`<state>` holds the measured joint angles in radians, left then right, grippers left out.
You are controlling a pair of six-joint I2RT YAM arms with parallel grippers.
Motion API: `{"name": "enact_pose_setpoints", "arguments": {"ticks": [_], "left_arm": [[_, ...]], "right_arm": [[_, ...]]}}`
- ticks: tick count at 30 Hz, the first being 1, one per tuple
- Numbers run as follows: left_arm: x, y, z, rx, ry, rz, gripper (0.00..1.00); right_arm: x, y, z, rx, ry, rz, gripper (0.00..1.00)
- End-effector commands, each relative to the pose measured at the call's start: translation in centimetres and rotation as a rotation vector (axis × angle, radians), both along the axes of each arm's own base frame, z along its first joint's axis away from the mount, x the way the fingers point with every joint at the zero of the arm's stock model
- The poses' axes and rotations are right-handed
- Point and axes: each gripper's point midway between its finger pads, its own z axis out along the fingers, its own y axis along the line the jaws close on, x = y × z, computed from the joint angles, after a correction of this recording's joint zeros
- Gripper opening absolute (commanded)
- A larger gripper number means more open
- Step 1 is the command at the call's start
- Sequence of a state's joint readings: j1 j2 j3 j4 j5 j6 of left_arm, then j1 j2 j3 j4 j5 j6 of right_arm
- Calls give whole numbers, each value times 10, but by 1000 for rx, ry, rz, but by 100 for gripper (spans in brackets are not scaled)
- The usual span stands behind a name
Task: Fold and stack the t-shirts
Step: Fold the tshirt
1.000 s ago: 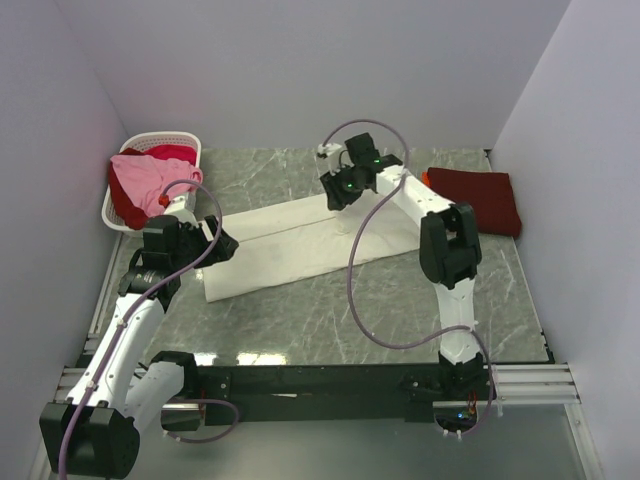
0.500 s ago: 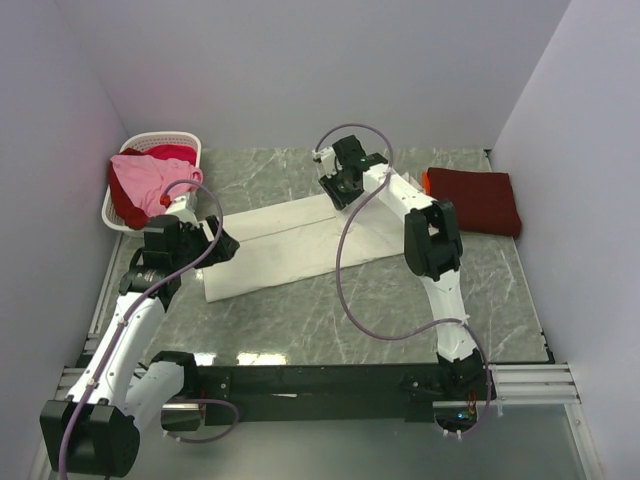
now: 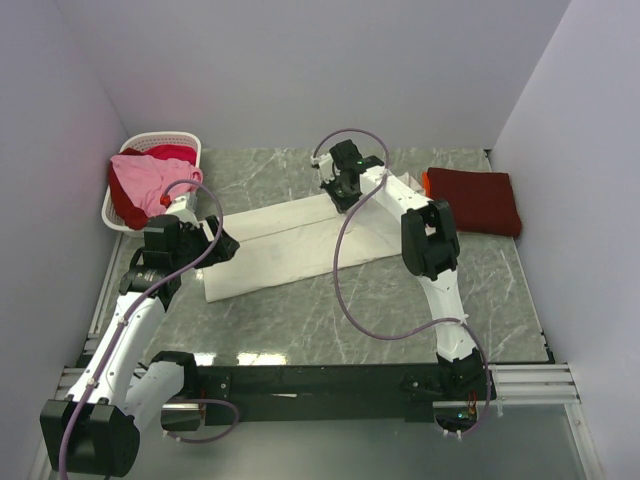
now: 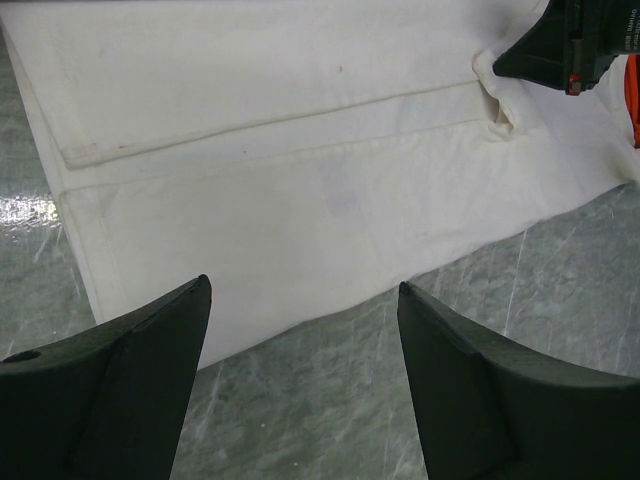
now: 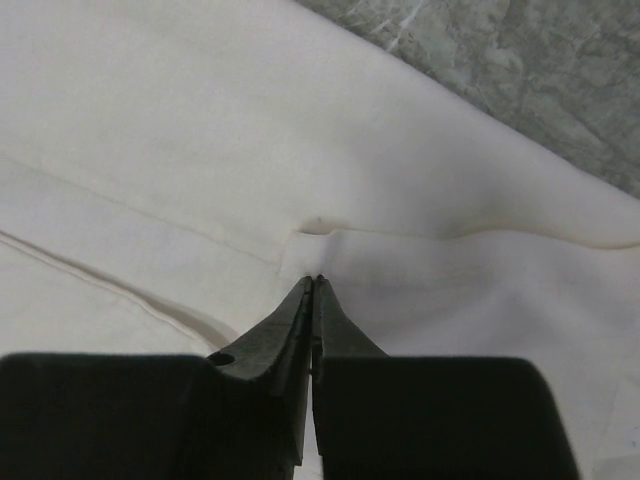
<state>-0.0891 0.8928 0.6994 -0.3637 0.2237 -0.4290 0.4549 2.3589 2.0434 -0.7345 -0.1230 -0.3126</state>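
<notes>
Tightly on cream t-shirt (image 5: 150, 130), right gripper (image 5: 316, 281).

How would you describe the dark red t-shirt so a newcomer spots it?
Look at the grey marble table, then its far right corner. The dark red t-shirt lies there, folded into a neat rectangle. Unlike it, the cream-white t-shirt lies spread out mid-table and the pink t-shirt is heaped in the white basket far left.
</notes>
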Motion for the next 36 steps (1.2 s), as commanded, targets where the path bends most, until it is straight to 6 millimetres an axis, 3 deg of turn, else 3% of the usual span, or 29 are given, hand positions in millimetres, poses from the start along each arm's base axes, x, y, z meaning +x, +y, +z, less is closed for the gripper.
{"name": "enact_pose_setpoints", "arguments": {"ticks": [1, 5, 6, 13, 18, 20, 21, 23, 25, 28, 34, 36], "left_arm": [[2, -3, 6, 5, -37, -28, 80], [2, -2, 6, 6, -37, -27, 80], [2, -2, 6, 6, -37, -27, 80], [3, -3, 6, 6, -37, -30, 80], [2, -3, 6, 4, -38, -30, 80], [2, -3, 7, 7, -41, -31, 80], [2, -3, 6, 5, -37, -28, 80], [2, -3, 6, 4, -38, -30, 80], [2, -3, 6, 5, -39, -31, 80], [3, -3, 6, 6, -37, -31, 80], [2, -4, 5, 1, -34, -38, 80], [2, -5, 5, -1, -34, -42, 80]], "right_arm": [[9, 12, 32, 56, -59, 9, 1], [9, 18, 54, 106, -104, 12, 0], [9, 18, 68, 125, -130, 8, 0], [5, 26, 100, 221, -220, 15, 0], [-3, 32, 89, 248, -171, 45, 0], [-6, 34, 83, 235, -138, 65, 7], [-12, 32, 65, 210, -77, 67, 9], [-12, 32, 60, 191, -60, 83, 22], [-11, 23, 52, 169, -45, 62, 36], [-2, 10, 66, 195, -77, 30, 45], [22, -25, 96, 277, -118, -64, 45], [36, -45, 91, 308, -97, -142, 44]]}}
